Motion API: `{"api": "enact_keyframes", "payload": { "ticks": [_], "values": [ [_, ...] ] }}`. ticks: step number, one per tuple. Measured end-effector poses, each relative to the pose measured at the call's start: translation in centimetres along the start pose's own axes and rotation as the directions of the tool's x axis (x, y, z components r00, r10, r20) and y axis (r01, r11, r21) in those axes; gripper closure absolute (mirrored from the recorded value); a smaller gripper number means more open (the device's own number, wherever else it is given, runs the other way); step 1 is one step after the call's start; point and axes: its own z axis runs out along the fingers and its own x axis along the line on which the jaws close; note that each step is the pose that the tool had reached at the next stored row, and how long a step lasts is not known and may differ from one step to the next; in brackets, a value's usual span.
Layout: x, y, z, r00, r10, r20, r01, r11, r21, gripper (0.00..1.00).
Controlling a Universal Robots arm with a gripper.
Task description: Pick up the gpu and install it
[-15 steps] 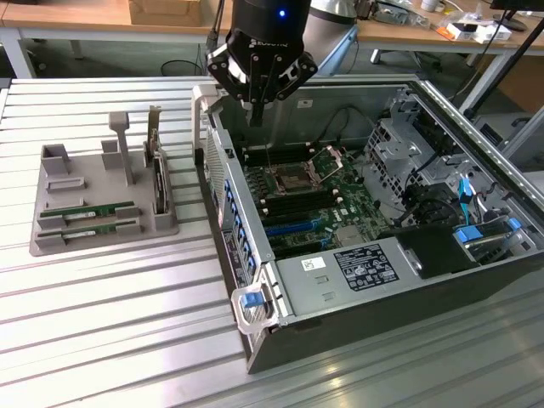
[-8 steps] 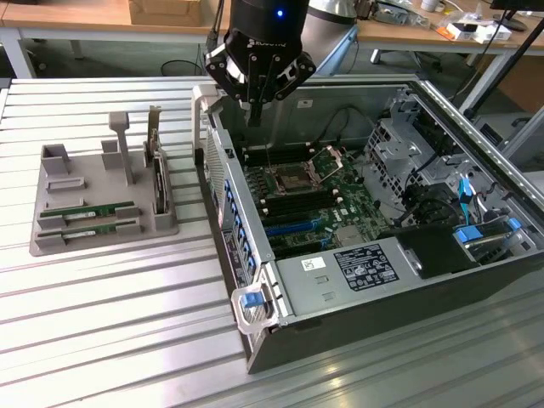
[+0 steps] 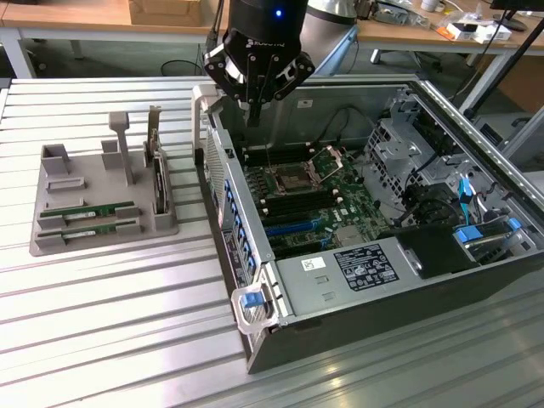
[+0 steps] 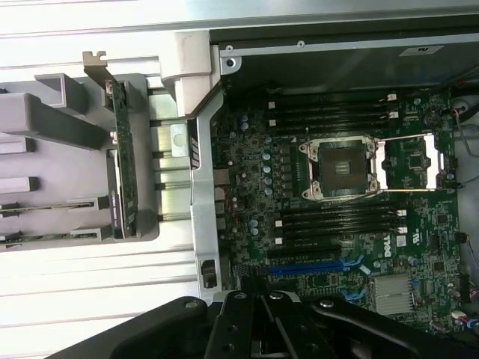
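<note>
The gpu (image 3: pixel 92 211) is an upright dark card with a metal bracket, standing in the grey holder (image 3: pixel 51 242) on the exterior view's left. Two thin green sticks lie parallel in the holder too. In the wrist view both sticks are edge-on, neither of them the gpu (image 4: pixel 52 206). My gripper (image 3: pixel 255 117) hangs above the far left corner of the open computer case (image 3: pixel 280 331), well to the right of the holder. Its fingers point down, shut, with nothing between them. In the wrist view the gripper (image 4: pixel 263 303) hovers over the motherboard (image 4: pixel 337 224).
An upright dark card with a metal bracket (image 3: pixel 155 170) stands in the holder and is the gpu (image 4: pixel 120 164). The case holds a CPU socket (image 3: pixel 293 177), black memory slots (image 4: pixel 337 221), drive cages (image 3: pixel 408 153) and cables. The ribbed metal table (image 3: pixel 110 340) spreads in front.
</note>
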Motion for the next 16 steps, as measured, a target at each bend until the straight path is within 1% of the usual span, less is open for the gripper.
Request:
{"api": "enact_keyframes", "payload": {
  "ticks": [16],
  "values": [
    [0.4,-0.03,-0.01,1.0,0.0,0.0,0.0,1.0,0.0,0.9]
  ]
}}
